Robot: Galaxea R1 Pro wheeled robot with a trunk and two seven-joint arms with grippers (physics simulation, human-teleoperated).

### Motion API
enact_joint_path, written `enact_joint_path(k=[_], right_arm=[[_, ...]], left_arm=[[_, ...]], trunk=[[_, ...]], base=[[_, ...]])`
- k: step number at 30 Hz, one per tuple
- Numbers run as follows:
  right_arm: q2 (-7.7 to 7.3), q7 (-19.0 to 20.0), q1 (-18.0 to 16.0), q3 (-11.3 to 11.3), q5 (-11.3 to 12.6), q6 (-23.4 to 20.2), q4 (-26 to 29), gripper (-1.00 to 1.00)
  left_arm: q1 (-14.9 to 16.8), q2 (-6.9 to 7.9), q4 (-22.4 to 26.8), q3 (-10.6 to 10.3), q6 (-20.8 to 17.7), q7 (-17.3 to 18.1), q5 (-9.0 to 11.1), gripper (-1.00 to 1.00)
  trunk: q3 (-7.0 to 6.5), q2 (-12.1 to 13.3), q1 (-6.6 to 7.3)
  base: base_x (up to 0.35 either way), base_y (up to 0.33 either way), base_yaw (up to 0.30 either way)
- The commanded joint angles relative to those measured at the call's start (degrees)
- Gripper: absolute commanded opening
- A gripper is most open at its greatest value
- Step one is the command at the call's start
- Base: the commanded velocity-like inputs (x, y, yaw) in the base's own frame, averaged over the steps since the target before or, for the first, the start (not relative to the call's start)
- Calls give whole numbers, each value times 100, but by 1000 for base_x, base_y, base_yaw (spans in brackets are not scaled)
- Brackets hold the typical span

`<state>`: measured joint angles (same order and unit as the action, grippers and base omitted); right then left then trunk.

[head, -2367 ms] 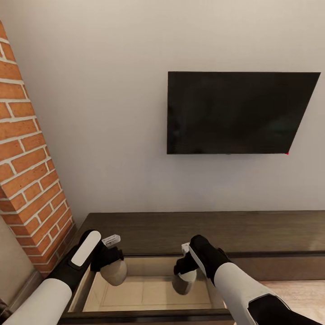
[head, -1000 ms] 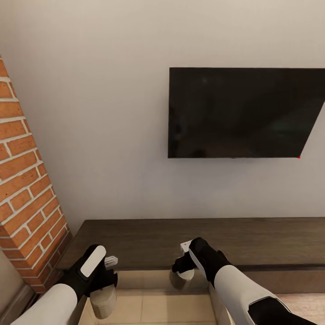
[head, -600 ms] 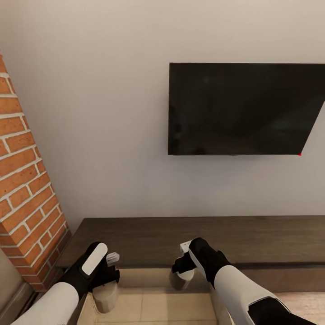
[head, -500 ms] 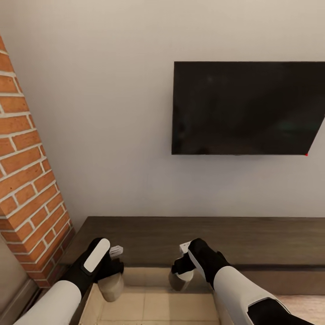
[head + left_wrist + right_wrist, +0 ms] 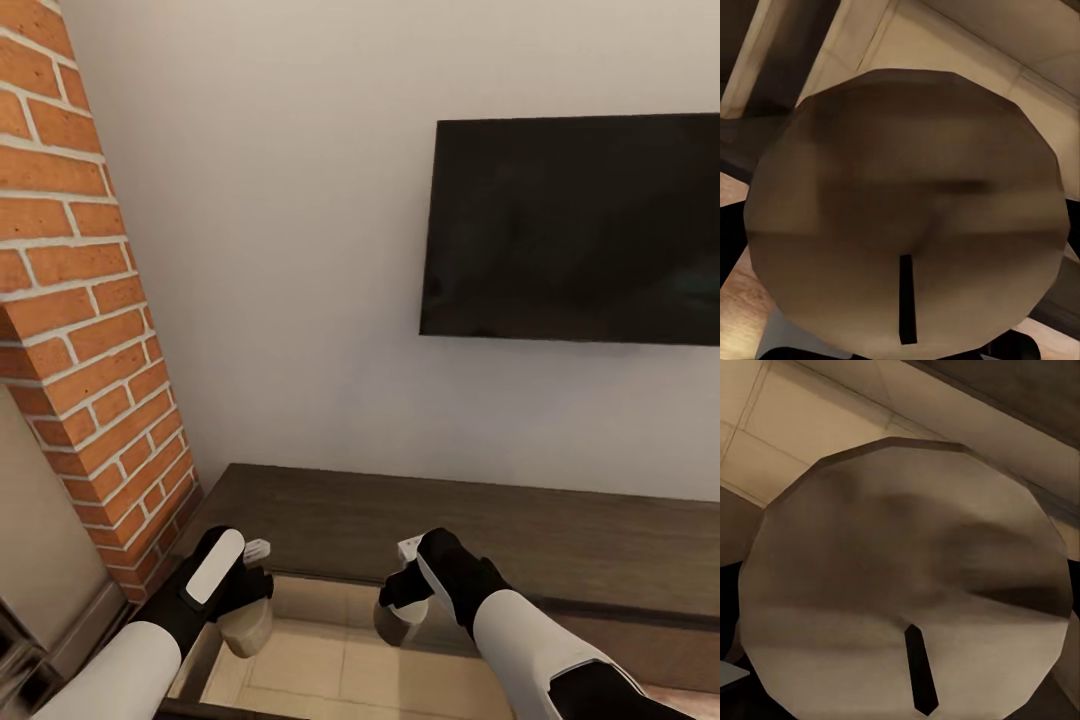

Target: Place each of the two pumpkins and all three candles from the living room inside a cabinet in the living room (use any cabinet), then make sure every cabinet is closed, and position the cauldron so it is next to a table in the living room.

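Each gripper holds one of the candles over the open drawer of the dark brown cabinet. My left gripper is shut on a stubby grey-beige candle near the drawer's left side. My right gripper is shut on a second candle near the drawer's back edge. The left wrist view looks straight at the top of its candle with the dark wick. The right wrist view does the same with its candle, with pale drawer boards behind it.
A red brick column rises close on the left, beside the cabinet's end. A black TV hangs on the white wall above the cabinet. A strip of wood floor lies at the lower right.
The head camera has swung, so the brick column looms larger and the TV sits further right. Both grippers stay shut on their candles over the drawer; the left candle sits a little higher than a second ago.
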<state>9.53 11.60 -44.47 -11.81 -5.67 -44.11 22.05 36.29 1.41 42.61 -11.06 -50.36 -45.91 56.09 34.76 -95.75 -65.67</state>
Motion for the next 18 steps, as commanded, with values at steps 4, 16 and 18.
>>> enact_joint_path(k=[4, 16, 18], right_arm=[[0, -8, -1, 3, 36, -2, 1, -100], [5, 9, -1, 9, 40, -1, -6, -100], [5, 9, -1, 9, 40, -1, -6, -100]], left_arm=[[-2, 36, -27, 3, -3, 19, -7, -100], [-5, 18, -24, 7, 0, 12, -2, -100], [-4, 17, -24, 7, 0, 12, -2, -100]], trunk=[[72, -162, -88], [245, -643, -352], [269, -724, -396]], base=[[0, 0, 11], [0, 0, -131], [0, 0, -231]])
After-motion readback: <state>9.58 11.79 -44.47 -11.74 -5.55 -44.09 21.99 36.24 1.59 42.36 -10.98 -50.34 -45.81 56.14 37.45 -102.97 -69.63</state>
